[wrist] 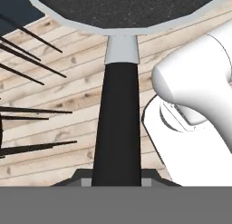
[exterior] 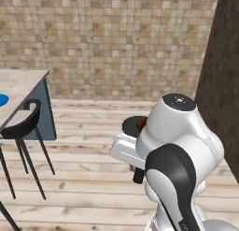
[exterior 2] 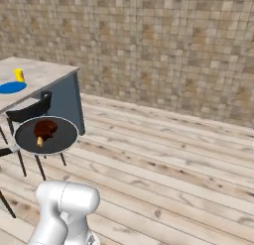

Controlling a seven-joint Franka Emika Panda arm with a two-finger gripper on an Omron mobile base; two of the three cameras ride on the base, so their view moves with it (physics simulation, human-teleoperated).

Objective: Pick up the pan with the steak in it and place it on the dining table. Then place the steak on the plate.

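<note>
The black pan [exterior 2: 59, 140] hangs in the air above the wooden floor, level, with the reddish-brown steak [exterior 2: 44, 129] lying in it. In the hand view my gripper [wrist: 116, 181] is shut on the pan's straight black handle [wrist: 117, 128], and the pan's silvery rim [wrist: 68, 23] shows at the top. From the left base view, the pan [exterior: 130, 126] and steak [exterior: 140, 125] peek out behind my arm. The dining table [exterior 2: 44, 71] stands to the left, with a blue plate [exterior 2: 12, 87] on it.
A small yellow object [exterior 2: 19, 74] sits by the plate. A black stool [exterior: 23, 127] stands in front of the table, close to the pan's left side. A tiled wall runs across the back, and a dark panel [exterior: 219, 75] rises at the right.
</note>
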